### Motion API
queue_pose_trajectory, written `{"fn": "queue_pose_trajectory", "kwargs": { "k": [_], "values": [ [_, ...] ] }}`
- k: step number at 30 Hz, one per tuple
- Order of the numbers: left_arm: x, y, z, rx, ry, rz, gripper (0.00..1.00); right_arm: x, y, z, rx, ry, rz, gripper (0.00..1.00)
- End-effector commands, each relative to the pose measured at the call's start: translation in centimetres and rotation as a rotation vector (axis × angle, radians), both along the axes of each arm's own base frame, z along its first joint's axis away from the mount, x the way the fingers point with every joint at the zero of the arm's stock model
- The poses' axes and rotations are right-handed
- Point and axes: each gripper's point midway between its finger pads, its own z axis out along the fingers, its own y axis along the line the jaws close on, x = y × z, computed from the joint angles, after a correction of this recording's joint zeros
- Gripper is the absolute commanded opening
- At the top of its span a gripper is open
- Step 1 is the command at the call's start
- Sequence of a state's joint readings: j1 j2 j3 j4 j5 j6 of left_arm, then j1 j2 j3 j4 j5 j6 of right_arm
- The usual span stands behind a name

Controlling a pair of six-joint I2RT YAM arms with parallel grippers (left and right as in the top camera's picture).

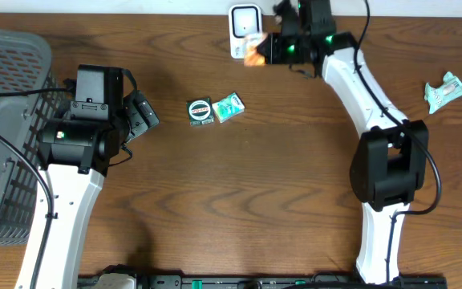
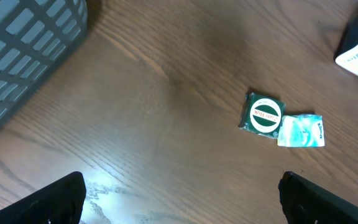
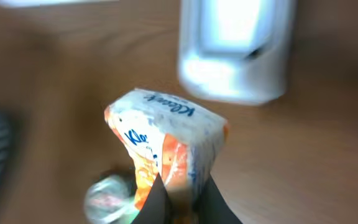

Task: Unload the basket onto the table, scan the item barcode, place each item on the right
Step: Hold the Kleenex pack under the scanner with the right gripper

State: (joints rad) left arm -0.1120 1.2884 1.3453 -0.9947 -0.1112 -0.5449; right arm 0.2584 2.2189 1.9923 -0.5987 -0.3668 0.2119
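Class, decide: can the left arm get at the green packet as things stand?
Probably yes: the left pincer is open and empty, and nothing lies between it and the green packet.

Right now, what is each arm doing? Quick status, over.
Right gripper shut on tissue pack, raised before the scanner. Left gripper open, empty, beside the basket. Nothing between pack and scanner.

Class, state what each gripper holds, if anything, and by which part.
The right gripper pinches the orange-and-white tissue pack by one end; the left gripper is open and holds nothing.
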Motion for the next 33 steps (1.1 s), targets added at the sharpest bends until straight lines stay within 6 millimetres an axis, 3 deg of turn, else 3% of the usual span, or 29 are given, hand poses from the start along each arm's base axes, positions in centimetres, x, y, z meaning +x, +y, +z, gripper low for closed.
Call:
{"fn": "queue_pose_trajectory", "kwargs": {
  "k": [1,3,8,13,17,22,31,33],
  "values": [
    [0.1,0.2,0.5,0.009,-0.011,-0.001,0.98,3.5,-5.1,3.5,-0.455,-0.254,-0.142,0.01],
    [0.1,0.2,0.5,0.009,-0.011,-0.001,0.98,4.3,-5.3,4.8,-0.541,-0.330,-0.137,0.01],
    [0.1,0.2,0.5,0.009,-0.011,-0.001,0.98,6.0,-3.6,6.6,-0.616,-0.488,-0.096,0.01],
    [0.1,0.2,0.5,0.009,-0.011,-0.001,0.98,8.8,0.7,7.4,-0.751,-0.759,0.048,0.01],
    [0.1,0.2,0.5,0.009,-0.011,-0.001,0.98,9.5,4.3,4.5,-0.899,-0.872,0.206,0.01],
    [0.1,0.2,0.5,0.009,-0.011,-0.001,0.98,9.5,5.4,0.7,-1.000,-0.879,0.353,0.01],
    [0.1,0.2,0.5,0.009,-0.011,-0.001,0.98,9.7,3.7,-2.0,-1.057,-0.811,0.415,0.01],
    [0.1,0.2,0.5,0.009,-0.011,-0.001,0.98,9.1,3.4,-3.4,-1.053,-0.767,0.481,0.01]
  ]
}}
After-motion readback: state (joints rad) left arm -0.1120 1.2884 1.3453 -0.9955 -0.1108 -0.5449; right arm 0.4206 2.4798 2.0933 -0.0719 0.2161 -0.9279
